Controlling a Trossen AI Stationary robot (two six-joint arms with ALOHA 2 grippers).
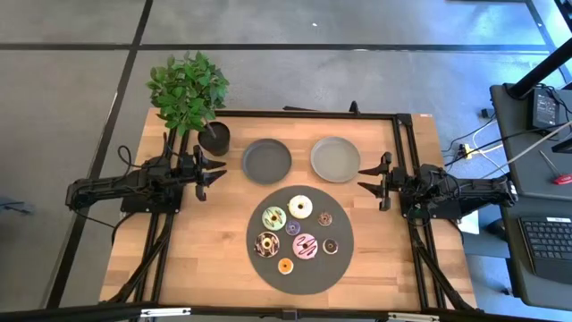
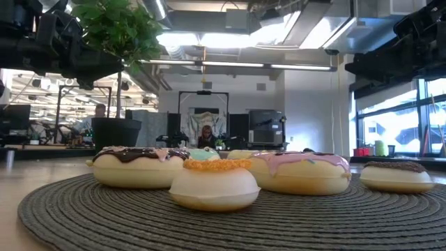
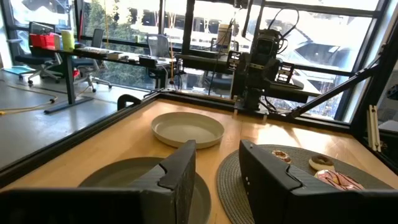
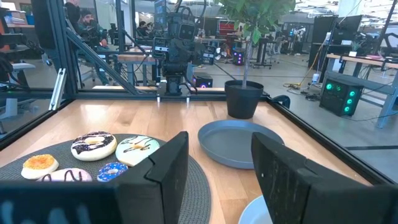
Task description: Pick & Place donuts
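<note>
High view shows all eight donuts point(image 1: 299, 234) on the dark mat point(image 1: 341, 261), nearer the camera than both arms. Left end effector point(image 1: 217, 174) and right end effector point(image 1: 365, 180), fingers apart and empty, flank the plates; the right seems slightly nearer.

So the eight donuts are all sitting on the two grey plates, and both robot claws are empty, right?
Not quite. The eight donuts all sit on the big dark round mat, and the two grey plates hold nothing. The high view shows it. The left claw and right claw are indeed empty.
</note>
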